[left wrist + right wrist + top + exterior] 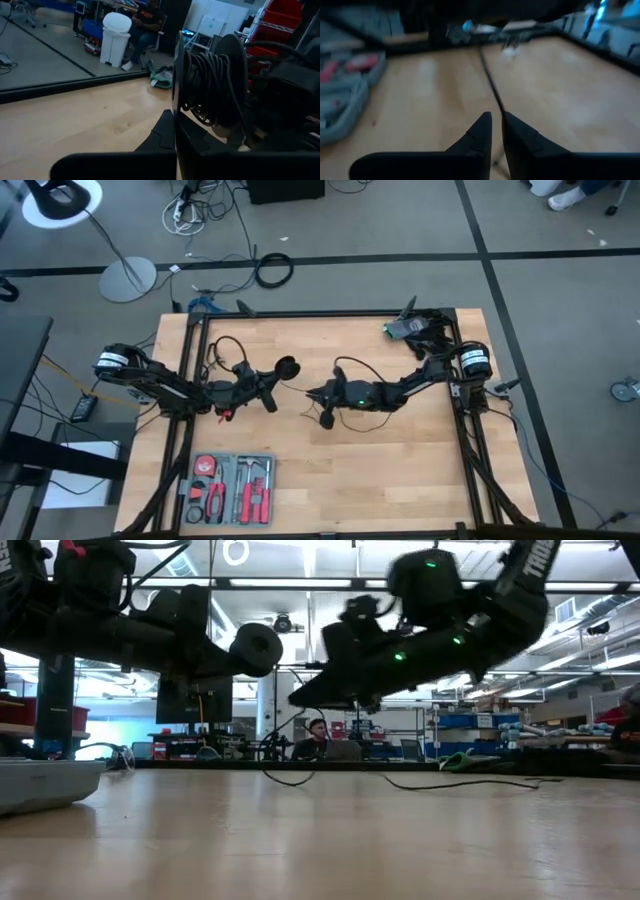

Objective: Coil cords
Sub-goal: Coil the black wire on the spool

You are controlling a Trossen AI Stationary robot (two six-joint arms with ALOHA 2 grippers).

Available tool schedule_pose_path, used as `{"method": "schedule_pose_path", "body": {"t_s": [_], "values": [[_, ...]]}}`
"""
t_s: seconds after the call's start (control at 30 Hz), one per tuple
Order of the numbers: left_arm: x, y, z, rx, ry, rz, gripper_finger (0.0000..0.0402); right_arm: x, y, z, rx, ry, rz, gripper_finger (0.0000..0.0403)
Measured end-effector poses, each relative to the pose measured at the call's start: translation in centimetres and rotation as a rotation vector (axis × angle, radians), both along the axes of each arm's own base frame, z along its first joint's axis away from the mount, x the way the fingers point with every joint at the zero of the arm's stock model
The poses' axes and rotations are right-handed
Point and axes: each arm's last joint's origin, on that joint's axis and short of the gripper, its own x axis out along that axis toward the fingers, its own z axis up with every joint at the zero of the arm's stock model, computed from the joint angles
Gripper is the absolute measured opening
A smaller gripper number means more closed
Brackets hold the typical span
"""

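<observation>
A black spool (215, 80) with thin black cord (200, 85) wound between its two discs hangs above the table's middle, with my left gripper (175, 127) shut on it; the high view shows the spool (287, 367) just past that gripper (272, 385). My right gripper (312, 393) hovers low, close to the spool's right, pointing toward the table's left. Its fingertips (497, 119) stand a narrow gap apart, and a loose stretch of cord (489, 82) runs across the table into that gap. More cord (440, 783) lies slack on the wood. My left gripper pinches the rim of the spool's near disc (176, 100) between its two fingers, coming level from the table's left. The spool stands on edge, lifted clear of the table. My right gripper has the cord running into its narrow gap; I cannot tell whether the fingers touch it.
An open grey tool case (230, 488) lies at the near left of the table, also in the right wrist view (340, 100). A green-and-black work glove lies at the far right corner. Black frame rails (190, 380) border the table. A person (318, 732) sits beyond it.
</observation>
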Motion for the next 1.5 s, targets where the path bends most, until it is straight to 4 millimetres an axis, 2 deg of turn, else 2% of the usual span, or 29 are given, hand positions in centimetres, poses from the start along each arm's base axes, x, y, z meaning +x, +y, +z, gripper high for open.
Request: {"method": "schedule_pose_path", "body": {"t_s": [0.1,0.23,0.67,0.8,0.93,1.07,1.2,1.37,1.5], "values": [[0.0,0.0,0.0,0.003,0.002,0.0,0.0,-1.7,-0.2,-0.6,0.025,-0.106,-0.034,0.0044],[0.0,0.0,0.0,0.003,0.006,0.0,0.0,-3.1,-0.7,-1.6,0.025,-0.097,-0.05,0.0058],[0.0,0.0,0.0,-0.001,0.002,-0.015,0.0,-3.2,-0.7,-1.9,0.005,-0.061,-0.039,0.0158],[0.0,0.0,0.0,-0.001,0.002,-0.02,0.0,-3.1,-0.7,-1.6,-0.013,-0.093,-0.035,0.0176],[0.0,-0.1,0.0,0.0,0.003,-0.021,0.0,-3.1,-0.7,-1.5,0.023,-0.114,-0.038,0.018],[0.0,0.0,0.0,0.0,0.003,-0.02,0.0,-3.0,-0.5,-1.4,0.05,-0.117,0.036,0.0174],[0.0,0.0,0.0,0.0,0.002,-0.004,0.0,-1.8,-0.1,-0.4,0.055,-0.142,0.126,0.0165],[0.0,0.0,0.0,0.0,0.003,0.005,0.0,-0.3,0.1,0.0,0.038,-0.072,0.174,0.0156],[0.0,0.0,0.0,0.0,0.004,0.006,0.0,0.2,0.3,0.2,0.063,-0.044,0.234,0.0151]]}}
